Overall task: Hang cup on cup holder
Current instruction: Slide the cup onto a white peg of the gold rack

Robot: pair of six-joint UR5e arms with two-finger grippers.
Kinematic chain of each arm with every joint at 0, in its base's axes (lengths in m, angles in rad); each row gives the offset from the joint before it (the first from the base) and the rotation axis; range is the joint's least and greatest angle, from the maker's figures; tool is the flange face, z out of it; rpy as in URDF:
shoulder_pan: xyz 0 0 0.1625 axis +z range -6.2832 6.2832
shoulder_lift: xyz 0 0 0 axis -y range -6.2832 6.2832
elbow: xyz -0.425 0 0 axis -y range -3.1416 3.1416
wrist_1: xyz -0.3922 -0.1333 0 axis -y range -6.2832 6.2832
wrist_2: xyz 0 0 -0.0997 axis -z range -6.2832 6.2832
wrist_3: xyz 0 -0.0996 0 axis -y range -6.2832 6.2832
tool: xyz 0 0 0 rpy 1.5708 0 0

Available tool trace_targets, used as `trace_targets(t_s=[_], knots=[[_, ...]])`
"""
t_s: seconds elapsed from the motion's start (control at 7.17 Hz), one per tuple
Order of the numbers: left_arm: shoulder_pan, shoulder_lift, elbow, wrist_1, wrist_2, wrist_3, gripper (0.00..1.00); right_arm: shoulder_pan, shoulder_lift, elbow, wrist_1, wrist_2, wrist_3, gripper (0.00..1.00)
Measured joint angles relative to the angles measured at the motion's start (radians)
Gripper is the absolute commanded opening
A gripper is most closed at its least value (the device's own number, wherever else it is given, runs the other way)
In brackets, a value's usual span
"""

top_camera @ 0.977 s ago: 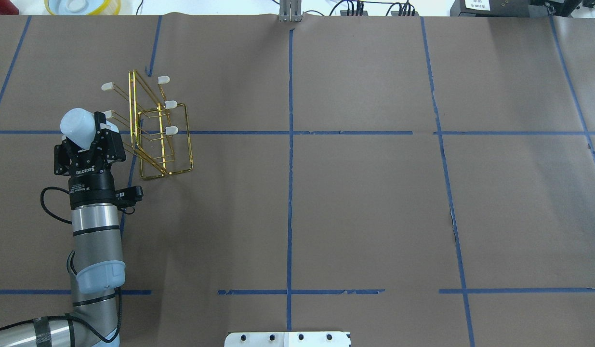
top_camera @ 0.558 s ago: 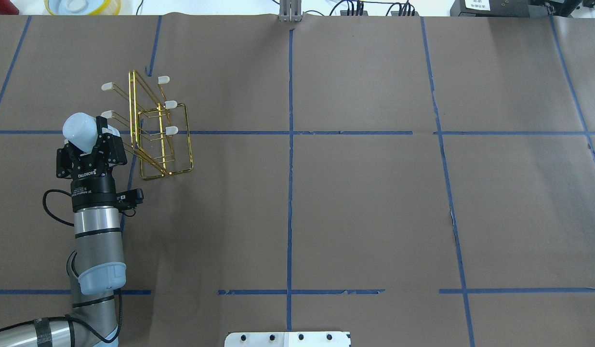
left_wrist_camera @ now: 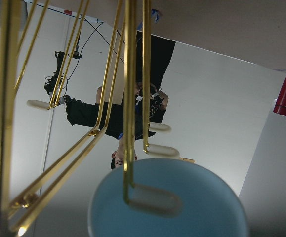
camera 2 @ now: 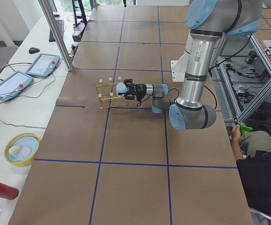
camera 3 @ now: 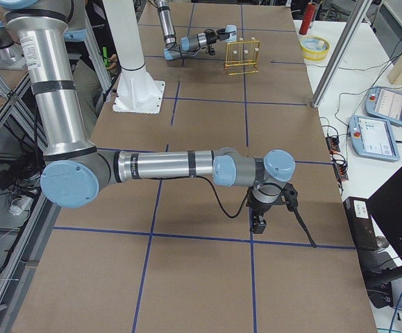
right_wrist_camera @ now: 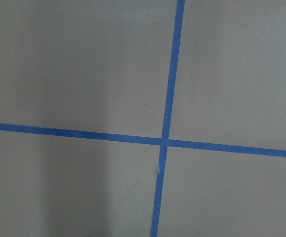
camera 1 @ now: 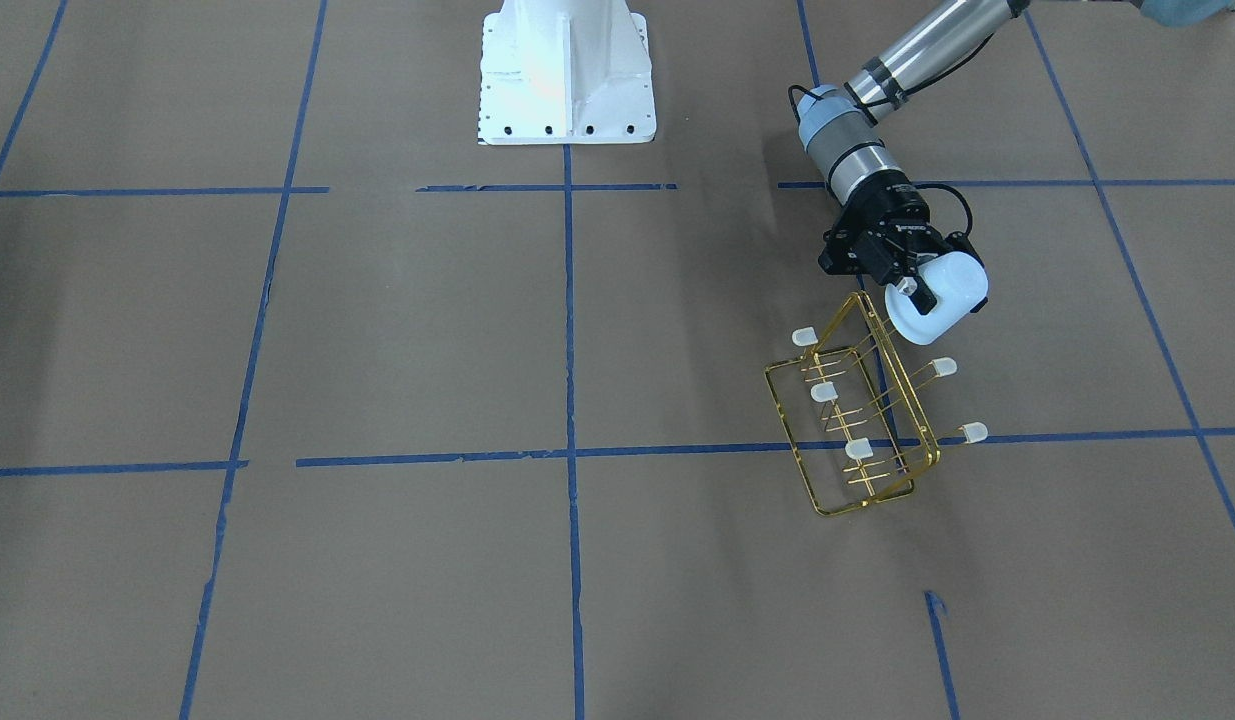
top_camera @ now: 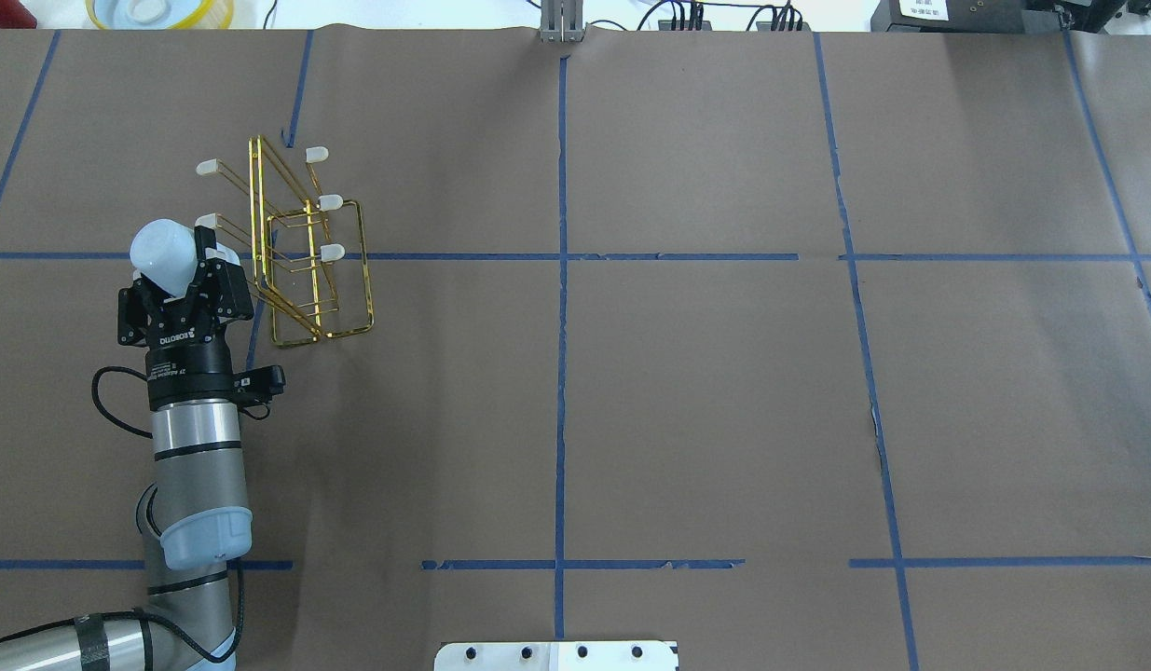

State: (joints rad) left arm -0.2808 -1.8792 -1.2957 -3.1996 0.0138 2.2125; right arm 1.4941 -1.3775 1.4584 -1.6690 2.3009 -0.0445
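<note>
The left claw [top_camera: 180,271] was closed on the cup [top_camera: 161,249] and held it in the air, just beside the cup holder [top_camera: 307,264], on the side of the rack that was turned away from the middle of the table [top_camera: 687,391]. The cup lay tilted on its side, with its closed bottom away from the rack and its open mouth toward the slanted prongs. I think it was held like this so that one prong could enter the mouth and carry the cup.

In the left wrist view, the cap of one prong [left_wrist_camera: 151,200] stood in front of the cup's mouth, so the aim seemed good. Whether the cap was already inside the rim, I cannot tell.

The holder stood on its base frame on the table, with no cup on any prong.

The right claw [camera 3: 260,223] hung low over the table, well apart from the rack, probably to leave space. If its jaws were wide or narrow, I cannot tell.

On the body of the left claw the word ROBOTIQ [top_camera: 170,337] could be read, upside down in the overhead view. The smaller print on the wrist ring was too small to read.
</note>
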Motion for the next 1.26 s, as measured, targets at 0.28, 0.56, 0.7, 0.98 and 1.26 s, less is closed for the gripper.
trace_targets(t_s=[0.28, 0.56, 0.7, 0.98, 1.26], knots=[[0.001, -0.004, 0.009, 0.0, -0.001, -0.001, 0.0, 0.0, 0.0, 0.0, 0.0, 0.0, 0.0, 1.0], [0.001, -0.006, 0.011, 0.003, -0.003, -0.002, 0.0, 0.0, 0.0, 0.0, 0.0, 0.0, 0.0, 1.0], [0.001, -0.006, 0.011, 0.004, -0.005, -0.004, 0.0, 0.0, 0.0, 0.0, 0.0, 0.0, 0.0, 1.0], [0.001, -0.006, 0.011, 0.004, -0.008, -0.008, 0.42, 0.0, 0.0, 0.0, 0.0, 0.0, 0.0, 1.0], [0.0, -0.006, 0.01, 0.002, -0.009, -0.006, 0.94, 0.0, 0.0, 0.0, 0.0, 0.0, 0.0, 1.0]])
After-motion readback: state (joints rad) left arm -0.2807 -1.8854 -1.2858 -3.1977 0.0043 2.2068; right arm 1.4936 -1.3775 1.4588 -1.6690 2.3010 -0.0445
